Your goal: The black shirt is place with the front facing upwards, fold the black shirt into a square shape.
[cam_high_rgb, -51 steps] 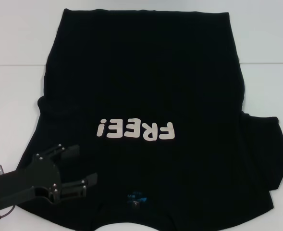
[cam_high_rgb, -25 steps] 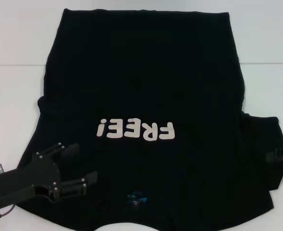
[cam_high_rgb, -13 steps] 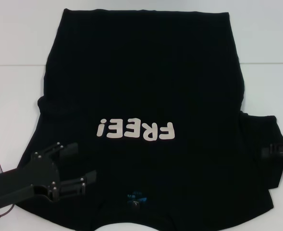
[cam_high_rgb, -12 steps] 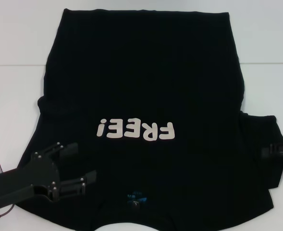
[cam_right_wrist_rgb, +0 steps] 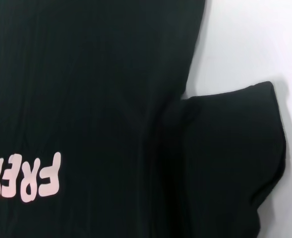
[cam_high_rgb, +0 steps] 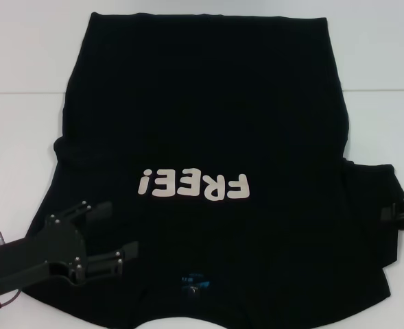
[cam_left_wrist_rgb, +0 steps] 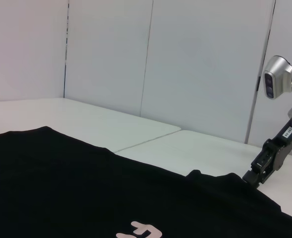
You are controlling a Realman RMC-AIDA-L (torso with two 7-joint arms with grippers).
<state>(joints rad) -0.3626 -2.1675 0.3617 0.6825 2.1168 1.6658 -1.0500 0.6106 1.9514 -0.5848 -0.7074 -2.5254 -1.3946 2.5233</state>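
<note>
The black shirt (cam_high_rgb: 208,123) lies spread flat on the white table, front up, collar towards me. Its white "FREE!" print (cam_high_rgb: 192,186) reads upside down and its blue neck label (cam_high_rgb: 193,280) sits near the front edge. My left gripper (cam_high_rgb: 124,228) is open and hovers over the shirt's near left shoulder area. My right gripper (cam_high_rgb: 399,214) shows only partly at the right edge, at the outer hem of the right sleeve (cam_high_rgb: 373,205). The right wrist view shows that sleeve (cam_right_wrist_rgb: 230,153) and the print (cam_right_wrist_rgb: 27,179). The left wrist view shows the shirt (cam_left_wrist_rgb: 61,188) and my right arm (cam_left_wrist_rgb: 270,157) at the sleeve.
The white table (cam_high_rgb: 23,137) has bare surface to the left, right and far side of the shirt, with a seam line (cam_high_rgb: 23,92) across it. Pale wall panels (cam_left_wrist_rgb: 185,59) stand behind the table.
My right gripper has come into view at the right edge and reached the right sleeve's hem. My left gripper has barely shifted. The shirt lies as before.
</note>
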